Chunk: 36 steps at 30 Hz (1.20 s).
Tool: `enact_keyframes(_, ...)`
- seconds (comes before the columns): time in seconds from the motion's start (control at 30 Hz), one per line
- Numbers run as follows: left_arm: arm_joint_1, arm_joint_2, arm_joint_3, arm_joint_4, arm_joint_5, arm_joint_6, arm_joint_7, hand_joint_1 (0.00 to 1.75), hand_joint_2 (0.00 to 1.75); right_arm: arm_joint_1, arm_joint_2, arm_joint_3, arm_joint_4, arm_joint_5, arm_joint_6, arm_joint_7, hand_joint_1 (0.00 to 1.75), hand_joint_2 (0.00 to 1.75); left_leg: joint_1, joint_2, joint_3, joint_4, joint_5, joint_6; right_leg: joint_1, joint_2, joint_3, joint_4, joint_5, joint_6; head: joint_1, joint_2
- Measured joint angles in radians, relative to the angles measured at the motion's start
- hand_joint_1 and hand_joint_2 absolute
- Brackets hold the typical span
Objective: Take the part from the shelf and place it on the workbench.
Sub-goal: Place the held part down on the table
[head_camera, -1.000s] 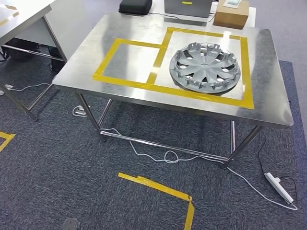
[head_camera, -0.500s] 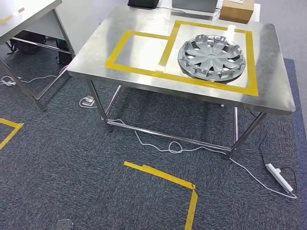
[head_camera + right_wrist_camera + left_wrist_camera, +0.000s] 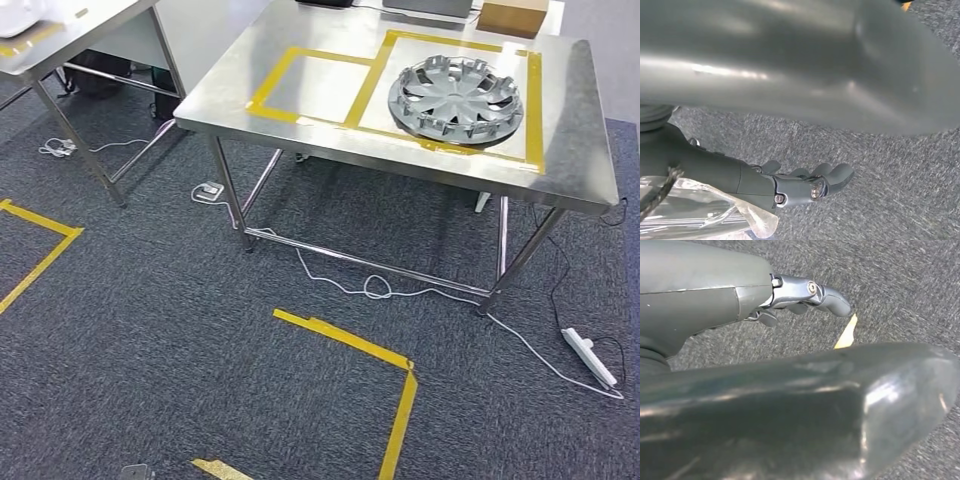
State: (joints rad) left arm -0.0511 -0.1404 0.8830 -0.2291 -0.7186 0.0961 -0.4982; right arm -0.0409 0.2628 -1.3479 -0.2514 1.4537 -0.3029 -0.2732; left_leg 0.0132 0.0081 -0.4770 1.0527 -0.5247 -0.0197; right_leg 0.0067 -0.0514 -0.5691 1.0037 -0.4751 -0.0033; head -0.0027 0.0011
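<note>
In the upper right of the head view, a silver hubcap (image 3: 456, 98) lies flat on a steel table (image 3: 581, 150), inside the larger of two yellow tape rectangles (image 3: 535, 110) stuck to the tabletop. The hubcap is round and grey, with curved spokes fanning from a small centre and a ring of short tabs standing up around its edge, so its inner side seems to face up. The smaller tape rectangle beside it, toward the left, holds nothing. A brown box (image 3: 513, 15) sits at the table's far edge, partly cut off by the frame. Under the table a white cable (image 3: 377, 290) loops across the dark carpet (image 3: 151, 330) to a power strip (image 3: 589, 356) at lower right. A yellow tape corner (image 3: 377, 360) marks the carpet in the lower centre. A second table (image 3: 68, 35) stands at upper left.

In the wrist views, the left hand (image 3: 798, 295) and the right hand (image 3: 806, 182) hang over the carpet, fingers stretched out and holding nothing.
</note>
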Motion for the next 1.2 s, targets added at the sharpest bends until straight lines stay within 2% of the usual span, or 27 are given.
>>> enact_keyframes(0.03,-0.001,0.0,0.001,0.0,0.0,0.001,0.0,0.0,0.0,0.0,0.0,0.0,0.0,0.001,0.001,-0.001,0.0,0.0,-0.003,0.002,0.025,-0.045,-0.017,0.008,0.0,-0.003,-0.007,0.002,0.009,0.006,0.0,0.0)
enact_keyframes(0.07,0.0,0.0,0.002,0.0,0.0,0.002,0.0,0.0,0.0,0.0,0.0,0.001,0.0,0.002,0.002,-0.003,0.0,0.0,-0.006,0.002,0.028,-0.066,-0.021,0.017,-0.001,-0.005,-0.011,0.003,0.018,0.012,0.001,0.0)
enact_keyframes(0.13,0.003,-0.002,0.006,0.0,0.001,0.007,0.004,0.0,0.0,0.002,0.001,0.003,0.0,0.006,0.003,-0.004,0.0,0.0,-0.007,0.003,0.009,-0.071,-0.002,0.034,-0.006,0.006,-0.021,0.009,0.009,0.025,0.0,0.0)
enact_keyframes(0.2,0.005,-0.003,0.01,0.001,0.005,0.013,0.009,0.0,0.0,0.007,0.005,0.007,0.0,0.013,0.006,-0.003,0.0,0.0,-0.006,0.003,-0.02,-0.074,0.024,0.05,-0.009,0.03,-0.047,0.069,-0.071,0.034,0.003,0.0)
enact_keyframes(0.27,0.005,-0.002,0.015,0.001,0.007,0.017,0.015,0.0,0.0,0.01,0.011,0.013,0.0,0.022,0.011,0.001,0.0,0.0,-0.01,-0.001,-0.055,-0.073,0.051,0.057,-0.009,0.045,-0.077,0.188,-0.167,0.036,0.007,0.0)
enact_keyframes(0.3,0.005,-0.002,0.018,0.001,0.007,0.018,0.017,0.0,0.0,0.01,0.013,0.016,0.0,0.026,0.015,0.004,0.0,0.0,-0.013,-0.003,-0.074,-0.072,0.066,0.057,-0.009,0.047,-0.083,0.243,-0.184,0.035,0.007,0.0)
enact_keyframes(0.33,0.006,-0.003,0.021,0.001,0.007,0.019,0.019,0.0,0.0,0.009,0.014,0.02,-0.001,0.031,0.018,0.006,0.0,0.0,-0.015,-0.005,-0.094,-0.07,0.081,0.057,-0.008,0.048,-0.077,0.275,-0.175,0.034,0.007,0.0)
enact_keyframes(0.37,0.006,-0.004,0.023,0.001,0.007,0.021,0.02,0.0,0.0,0.009,0.016,0.022,-0.003,0.035,0.023,0.007,0.0,0.0,-0.016,-0.008,-0.114,-0.069,0.095,0.055,-0.008,0.049,-0.055,0.275,-0.144,0.031,0.007,0.0)
enact_keyframes(0.43,0.005,-0.006,0.029,0.001,0.006,0.025,0.022,0.0,0.0,0.009,0.021,0.028,-0.009,0.044,0.034,0.003,0.0,0.0,-0.017,-0.016,-0.147,-0.065,0.123,0.05,-0.007,0.062,0.039,0.176,-0.084,0.022,0.007,0.0)
enact_keyframes(0.5,0.003,-0.007,0.034,0.001,0.006,0.026,0.023,0.0,0.0,0.008,0.025,0.034,-0.017,0.052,0.042,-0.006,0.0,0.0,-0.02,-0.025,-0.167,-0.062,0.15,0.042,-0.005,0.084,0.158,0.009,-0.095,0.014,0.007,0.0)
enact_keyframes(0.53,0.003,-0.007,0.037,0.001,0.006,0.026,0.023,0.0,0.0,0.008,0.027,0.037,-0.021,0.054,0.045,-0.011,0.0,0.0,-0.019,-0.029,-0.173,-0.063,0.163,0.037,-0.004,0.092,0.192,-0.048,-0.111,0.011,0.007,0.0)
enact_keyframes(0.57,0.003,-0.006,0.04,0.001,0.006,0.026,0.023,0.0,0.0,0.008,0.03,0.04,-0.025,0.056,0.048,-0.015,0.0,0.0,-0.02,-0.033,-0.177,-0.067,0.178,0.031,-0.001,0.091,0.206,-0.078,-0.118,0.007,0.007,0.0)
enact_keyframes(0.6,0.004,-0.005,0.043,0.001,0.006,0.026,0.023,0.0,0.0,0.009,0.034,0.042,-0.028,0.058,0.051,-0.019,0.0,0.0,-0.018,-0.038,-0.181,-0.071,0.19,0.025,-0.001,0.085,0.199,-0.083,-0.114,0.003,0.007,0.0)
enact_keyframes(0.63,0.006,-0.004,0.046,0.001,0.005,0.026,0.023,0.0,0.0,0.01,0.037,0.044,-0.032,0.059,0.053,-0.022,0.0,0.0,-0.016,-0.039,-0.185,-0.071,0.186,0.019,-0.002,0.076,0.189,-0.081,-0.103,-0.003,0.008,0.0)
enact_keyframes(0.67,0.008,-0.002,0.049,0.001,0.005,0.026,0.023,0.0,0.0,0.012,0.04,0.045,-0.036,0.061,0.054,-0.024,0.0,0.0,-0.014,-0.037,-0.192,-0.056,0.159,0.013,-0.003,0.067,0.177,-0.081,-0.091,-0.012,0.007,0.0)
enact_keyframes(0.7,0.009,-0.002,0.05,0.001,0.004,0.026,0.023,0.0,0.0,0.014,0.043,0.046,-0.04,0.062,0.055,-0.026,0.0,0.0,-0.012,-0.033,-0.202,-0.019,0.111,0.007,-0.005,0.057,0.164,-0.082,-0.079,-0.018,0.005,0.0)
enact_keyframes(0.77,0.01,-0.002,0.051,0.001,0.0,0.025,0.022,0.0,0.0,0.018,0.048,0.048,-0.05,0.063,0.058,-0.03,0.0,0.0,-0.006,-0.023,-0.224,0.106,0.002,-0.006,-0.004,0.037,0.136,-0.079,-0.059,-0.025,0.002,0.0)
enact_keyframes(0.8,0.01,-0.002,0.052,0.001,-0.002,0.024,0.021,0.0,0.0,0.02,0.049,0.049,-0.054,0.063,0.06,-0.032,0.0,0.0,-0.004,-0.021,-0.231,0.174,-0.021,-0.012,-0.003,0.027,0.121,-0.076,-0.05,-0.024,0.002,0.0)
enact_keyframes(0.83,0.01,-0.002,0.052,0.001,-0.006,0.023,0.019,0.0,0.0,0.021,0.05,0.049,-0.059,0.063,0.063,-0.033,0.0,0.0,-0.001,-0.02,-0.231,0.224,-0.012,-0.016,-0.003,0.017,0.105,-0.072,-0.041,-0.023,0.001,0.0)
enact_keyframes(0.87,0.011,-0.002,0.052,0.001,-0.008,0.022,0.018,0.0,0.0,0.022,0.052,0.049,-0.063,0.063,0.066,-0.035,0.0,0.0,0.002,-0.018,-0.218,0.246,0.018,-0.019,-0.003,0.008,0.088,-0.066,-0.033,-0.02,0.001,0.0)
enact_keyframes(0.9,0.011,-0.002,0.053,0.001,-0.01,0.022,0.017,0.0,0.0,0.022,0.053,0.049,-0.067,0.063,0.069,-0.036,0.0,0.0,0.005,-0.014,-0.188,0.231,0.053,-0.021,-0.003,-0.001,0.07,-0.059,-0.025,-0.016,0.001,0.0)
enact_keyframes(0.93,0.011,-0.002,0.053,0.001,-0.012,0.021,0.017,0.0,0.0,0.022,0.055,0.049,-0.071,0.063,0.071,-0.037,0.0,0.0,0.007,-0.005,-0.14,0.18,0.072,-0.021,-0.004,-0.007,0.058,-0.051,-0.019,-0.012,0.001,0.0)
enact_keyframes(0.97,0.011,-0.002,0.053,0.001,-0.012,0.019,0.016,0.0,0.0,0.022,0.056,0.049,-0.075,0.063,0.071,-0.038,0.0,0.0,0.006,0.006,-0.078,0.1,0.065,-0.018,-0.003,-0.013,0.048,-0.042,-0.014,-0.007,0.001,0.0)
enact_keyframes(1.03,0.008,-0.002,0.054,0.001,-0.013,0.017,0.015,0.0,0.0,0.022,0.059,0.05,-0.08,0.063,0.072,-0.039,0.0,0.0,0.001,0.024,0.014,-0.042,0.016,-0.003,-0.001,-0.023,0.038,-0.028,-0.004,0.004,0.001,0.0)
enact_keyframes(1.07,0.008,-0.002,0.055,0.001,-0.014,0.017,0.015,0.0,0.0,0.022,0.06,0.05,-0.082,0.063,0.072,-0.039,0.0,0.0,-0.003,0.025,0.031,-0.077,-0.001,0.006,-0.001,-0.028,0.033,-0.025,0.001,0.01,0.001,0.0)
enact_keyframes(1.13,0.011,-0.002,0.056,0.001,-0.014,0.016,0.015,0.0,0.0,0.022,0.061,0.05,-0.086,0.063,0.073,-0.039,0.0,0.0,-0.005,0.02,0.023,-0.088,0.003,0.025,-0.004,-0.03,0.025,-0.021,0.006,0.022,0.001,0.0)
enact_keyframes(1.2,0.015,-0.002,0.057,0.001,-0.014,0.016,0.015,0.0,0.0,0.023,0.061,0.051,-0.088,0.063,0.073,-0.04,0.0,0.0,-0.003,0.014,0.012,-0.093,0.017,0.042,-0.007,0.0,-0.003,0.029,-0.034,0.031,0.004,0.0)
